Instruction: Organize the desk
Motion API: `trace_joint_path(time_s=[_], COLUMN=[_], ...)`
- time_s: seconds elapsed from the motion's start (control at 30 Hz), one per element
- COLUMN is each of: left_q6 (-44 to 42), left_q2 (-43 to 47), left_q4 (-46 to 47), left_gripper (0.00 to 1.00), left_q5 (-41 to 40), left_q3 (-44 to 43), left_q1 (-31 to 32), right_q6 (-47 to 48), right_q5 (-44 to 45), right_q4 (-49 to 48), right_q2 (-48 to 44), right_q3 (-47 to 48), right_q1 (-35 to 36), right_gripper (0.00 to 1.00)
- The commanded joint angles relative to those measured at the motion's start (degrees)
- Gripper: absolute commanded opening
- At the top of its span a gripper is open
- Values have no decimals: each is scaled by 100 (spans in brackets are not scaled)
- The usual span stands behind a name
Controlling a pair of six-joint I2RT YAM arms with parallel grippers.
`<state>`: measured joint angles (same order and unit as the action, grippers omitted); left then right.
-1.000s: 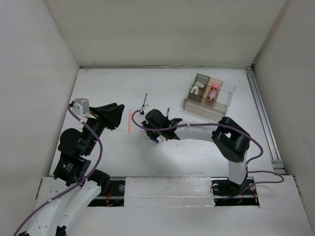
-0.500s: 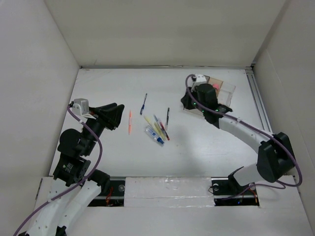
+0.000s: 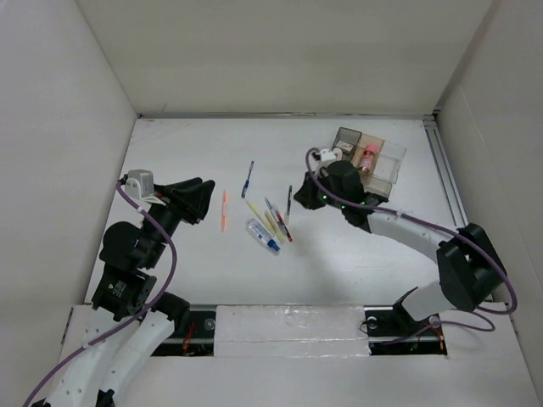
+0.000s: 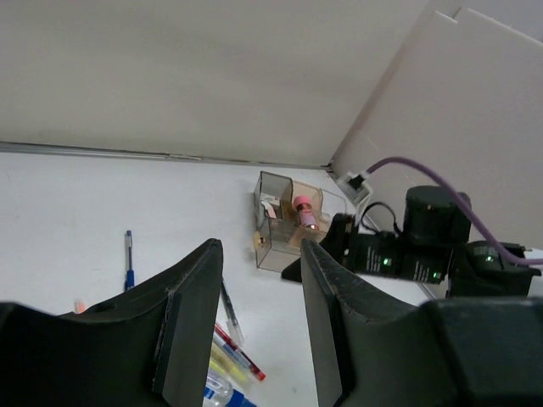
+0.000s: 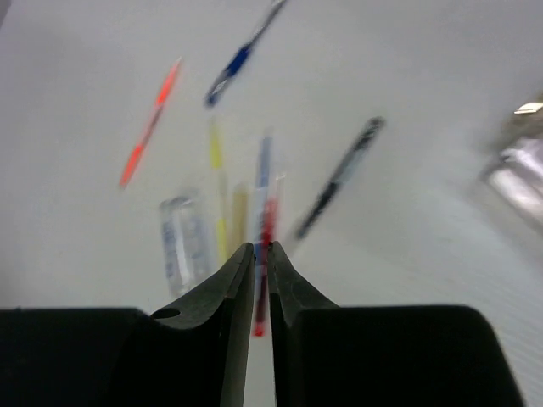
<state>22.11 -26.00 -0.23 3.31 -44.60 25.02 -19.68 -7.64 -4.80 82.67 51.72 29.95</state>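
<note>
The desk (image 3: 382, 254) is a white tabletop with loose pens in its middle: a blue pen (image 3: 248, 178), an orange pen (image 3: 224, 209), a black pen (image 3: 288, 203), a bunch of yellow, blue and red pens (image 3: 273, 220) and a clear tube (image 3: 263, 235). My right gripper (image 3: 299, 202) hovers just right of the black pen. In the right wrist view its jaws (image 5: 261, 248) stand shut to a thin slit with nothing in them, and the red pen (image 5: 265, 225) lies on the desk below. My left gripper (image 3: 197, 199) (image 4: 260, 254) hangs open and empty left of the orange pen.
A clear compartmented tray (image 3: 365, 157) (image 4: 284, 229) stands at the back right, holding a white item and a pink one. White panels wall the desk on three sides. A metal rail (image 3: 450, 195) runs along the right edge.
My right arm swung from over the pens to the tray, then back left toward the pens, its jaws closing on the way. The left arm has not moved.
</note>
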Motion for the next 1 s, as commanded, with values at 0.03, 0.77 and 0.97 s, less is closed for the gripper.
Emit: trace_joint_path(time_s=[0.03,0.77,0.97], left_q6=[-58,-66,-66], left_q2=[25,43,42], left_q4=[269,252,260], left_gripper=[38,38,38], left_q5=[82,3,3], left_q3=[21,-31,-22], left_q1=[-23,-23,-23], right_q6=[350,949,870], right_q5=[368,2478,2180], right_q4=[-355,1535,1439], right_q2=[513,3237,3194], right_q3=[400,2457,2483], right_q1=[1047,2963,3025], right_gripper=[33,49,20])
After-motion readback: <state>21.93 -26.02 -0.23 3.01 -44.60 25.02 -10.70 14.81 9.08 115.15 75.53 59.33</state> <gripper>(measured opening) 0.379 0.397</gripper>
